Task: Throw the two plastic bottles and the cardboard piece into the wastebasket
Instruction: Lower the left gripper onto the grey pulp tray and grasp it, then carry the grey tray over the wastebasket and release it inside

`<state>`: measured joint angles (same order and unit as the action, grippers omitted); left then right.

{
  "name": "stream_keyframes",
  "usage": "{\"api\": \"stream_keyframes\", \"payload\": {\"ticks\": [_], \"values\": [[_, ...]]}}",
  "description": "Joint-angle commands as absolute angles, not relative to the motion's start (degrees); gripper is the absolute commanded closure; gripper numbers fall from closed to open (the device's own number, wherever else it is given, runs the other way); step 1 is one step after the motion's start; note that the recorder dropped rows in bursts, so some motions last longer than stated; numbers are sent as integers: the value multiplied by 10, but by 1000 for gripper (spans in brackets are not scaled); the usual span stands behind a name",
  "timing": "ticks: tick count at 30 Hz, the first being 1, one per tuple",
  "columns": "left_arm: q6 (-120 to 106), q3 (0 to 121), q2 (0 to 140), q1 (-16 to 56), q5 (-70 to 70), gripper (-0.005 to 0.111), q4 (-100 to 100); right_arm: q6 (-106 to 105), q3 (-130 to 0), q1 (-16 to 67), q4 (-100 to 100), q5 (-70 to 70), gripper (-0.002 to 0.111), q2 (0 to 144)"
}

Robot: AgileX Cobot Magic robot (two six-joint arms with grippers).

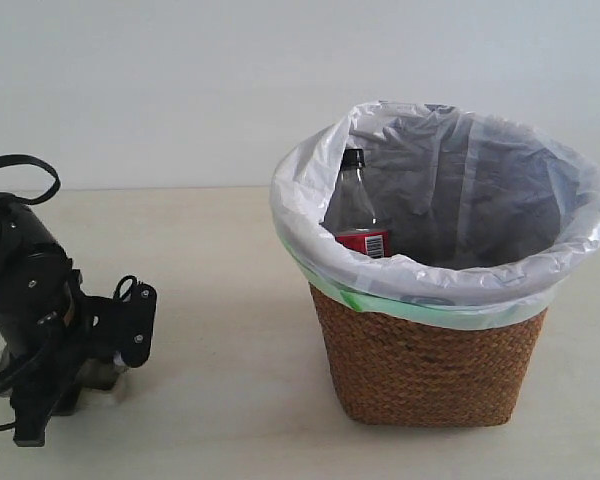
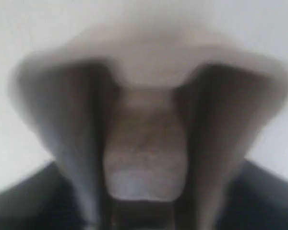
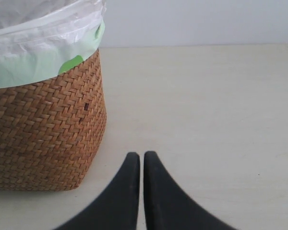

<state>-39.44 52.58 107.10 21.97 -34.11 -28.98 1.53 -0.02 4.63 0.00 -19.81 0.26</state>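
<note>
Backing the pale tabletop (image 1: 230, 300) is a white wall (image 1: 180, 80); right tool (image 3: 141, 160) clenched, left tool (image 2: 146, 84) blurred, grip unclear

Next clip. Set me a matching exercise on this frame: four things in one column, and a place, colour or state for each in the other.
1 red-label bottle
2 wastebasket
3 right gripper
4 left arm

a fingertips together, nothing between them
b black, low at the exterior view's left edge
c brown woven wicker
d cap up, inside the basket

Pairs: 1-d, 2-c, 3-a, 4-b
</note>
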Motion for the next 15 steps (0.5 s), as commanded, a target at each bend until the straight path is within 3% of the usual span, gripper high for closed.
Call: {"api": "stream_keyframes", "payload": {"ticks": [1,10,15], "values": [[-382,523,1076,217,-363,102,-345,13,0,43,-4,-195,108,0],[-146,571,989,203,-458,101,-485,13,0,43,-4,-195,108,0],[-73,614,927,178,-577,101,-596,13,0,43,-4,-195,108,0]]}}
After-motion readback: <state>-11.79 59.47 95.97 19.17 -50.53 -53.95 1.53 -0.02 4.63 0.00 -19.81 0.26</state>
